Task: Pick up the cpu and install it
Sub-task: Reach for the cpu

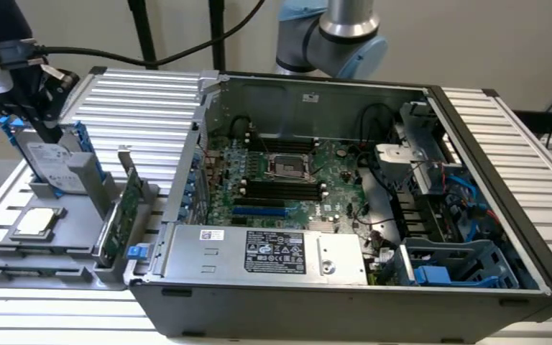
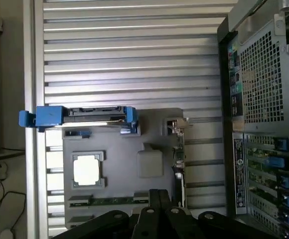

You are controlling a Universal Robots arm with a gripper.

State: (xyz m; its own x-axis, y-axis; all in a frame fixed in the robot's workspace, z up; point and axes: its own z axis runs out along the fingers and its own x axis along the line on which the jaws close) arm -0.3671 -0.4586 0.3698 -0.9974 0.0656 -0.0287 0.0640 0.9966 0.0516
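The cpu (image 1: 38,221), a small flat square chip with a silver top, lies in its recess on the grey holder tray (image 1: 70,248) at the exterior view's left. From the wrist, the cpu (image 2: 87,169) shows well below the camera on the tray (image 2: 122,181). My gripper (image 1: 46,121) hangs above the tray's far end, in front of the upright hard drive. Its dark fingers (image 2: 157,201) are pressed together with nothing between them, off to the side of the cpu. The bare cpu socket (image 1: 284,167) sits on the green motherboard inside the open computer case.
A silver hard drive with a blue bracket (image 1: 51,167) stands in the tray, beside an upright card (image 1: 127,208). The open case (image 1: 506,215) holds a silver power supply box (image 1: 267,251), cables and blue drive cages. The ribbed metal table (image 1: 141,100) lies under everything.
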